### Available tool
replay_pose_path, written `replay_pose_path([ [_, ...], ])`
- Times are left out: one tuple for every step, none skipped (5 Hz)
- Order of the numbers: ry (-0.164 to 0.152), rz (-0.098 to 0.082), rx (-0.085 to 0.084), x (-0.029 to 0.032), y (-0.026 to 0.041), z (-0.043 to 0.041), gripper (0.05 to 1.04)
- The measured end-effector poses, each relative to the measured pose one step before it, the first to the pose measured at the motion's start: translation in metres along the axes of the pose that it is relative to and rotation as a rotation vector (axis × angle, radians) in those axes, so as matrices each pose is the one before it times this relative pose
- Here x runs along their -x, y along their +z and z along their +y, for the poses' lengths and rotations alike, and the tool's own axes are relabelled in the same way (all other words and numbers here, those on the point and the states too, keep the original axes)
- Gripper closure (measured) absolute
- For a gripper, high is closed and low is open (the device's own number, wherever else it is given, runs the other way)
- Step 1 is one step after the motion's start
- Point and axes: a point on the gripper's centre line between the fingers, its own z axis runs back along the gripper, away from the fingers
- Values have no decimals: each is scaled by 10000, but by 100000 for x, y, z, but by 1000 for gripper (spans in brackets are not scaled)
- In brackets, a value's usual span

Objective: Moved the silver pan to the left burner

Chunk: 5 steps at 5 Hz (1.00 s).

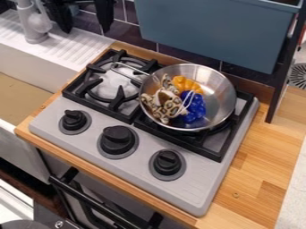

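Two burners sit side by side on the grey stove [197, 190], and the silver pan [225, 96] rests upright on the right burner [220, 128], its round bowl over the black grate. Its thin wire handle [128, 69] points left and slightly toward the far side, reaching over the far part of the left burner [111, 85]; the pan's long axis, handle included, runs from that far-left end to the near-right rim. Inside the pan lie a leopard-print item [156, 109] on the left, an orange item [187, 84] on the far side and a blue item [194, 109] toward the right.

At the far left, the black gripper [85, 30] hangs near the pale faucet [36, 22], well apart from the pan; it is released, its fingers spread with nothing between them. Three black knobs [117, 140] line the near side of the stove. Wooden counter [257, 165] surrounds it, with a white sink [36, 65] to the left.
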Motion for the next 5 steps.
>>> replay_pose_path([
  [112,291,9,429,-945,38,83],
  [483,151,41,1069,-1601,-7,83],
  [785,-43,-45,-61,-13,-147,83],
  [414,238,248,205,-743,-960,83],
  [-69,214,-71,629,-973,-1211,83],
])
